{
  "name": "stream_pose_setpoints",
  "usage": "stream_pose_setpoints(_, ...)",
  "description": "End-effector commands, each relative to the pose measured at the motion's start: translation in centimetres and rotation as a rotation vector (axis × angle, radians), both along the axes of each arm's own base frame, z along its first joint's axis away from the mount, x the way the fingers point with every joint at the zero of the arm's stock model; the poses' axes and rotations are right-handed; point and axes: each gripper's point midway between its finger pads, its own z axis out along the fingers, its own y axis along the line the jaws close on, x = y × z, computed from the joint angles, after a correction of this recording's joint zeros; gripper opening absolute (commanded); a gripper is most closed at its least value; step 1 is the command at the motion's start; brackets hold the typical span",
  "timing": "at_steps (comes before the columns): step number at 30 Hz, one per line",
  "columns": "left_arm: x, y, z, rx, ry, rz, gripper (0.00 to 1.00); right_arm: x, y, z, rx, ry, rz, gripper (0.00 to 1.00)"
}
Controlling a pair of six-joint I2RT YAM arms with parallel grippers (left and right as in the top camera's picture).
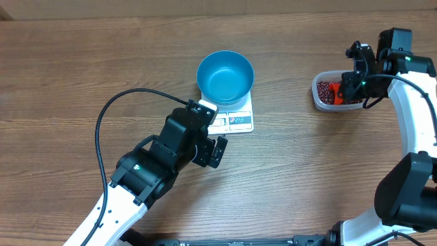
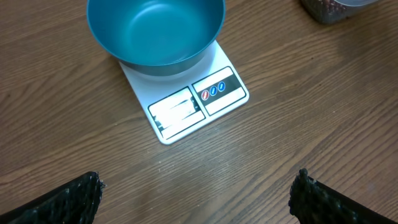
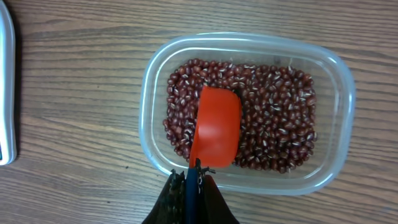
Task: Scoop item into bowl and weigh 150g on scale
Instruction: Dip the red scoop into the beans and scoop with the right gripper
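Beans (image 3: 273, 118) are all sitting in the clear plastic tub (image 3: 339, 81) over on the right side of the bench (image 1: 82, 55), a loose maroon layer covering pretty much the whole bottom. An orange-red scoop (image 3: 217, 127) is down in there with them. Its cup end rests on the beans around the middle of the tub and its handle runs back toward the near wall. The right claw (image 3: 191, 183) is clenched tight on that handle, fingers pinched together right at the tub's edge, so yeah, it's got the scoop. Can't tell from the wrist view whether any beans are in the cup.

Blue bowl (image 1: 225, 74) is parked on the white scale (image 1: 235, 121) near the middle of the bench, well apart from the tub. It covers the far part of the scale, so the display window and the button strip poke out along the near edge. The inside of the bowl shows smooth light blue in both the overhead and left wrist views.

Left claw (image 2: 198, 180) is released, fingers spread wide, hovering over bare wood just in front of the scale's display edge. From overhead one finger overlaps the scale's near left corner, but I can't tell if it's actually touching.
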Motion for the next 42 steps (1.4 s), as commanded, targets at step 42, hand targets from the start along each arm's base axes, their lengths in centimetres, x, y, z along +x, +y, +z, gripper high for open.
stream_pose_setpoints(42,0.2,-0.2,0.1,-0.007,-0.018,-0.017,0.99,1.6,-2.0,2.2,-0.229,-0.053,0.097,0.04)
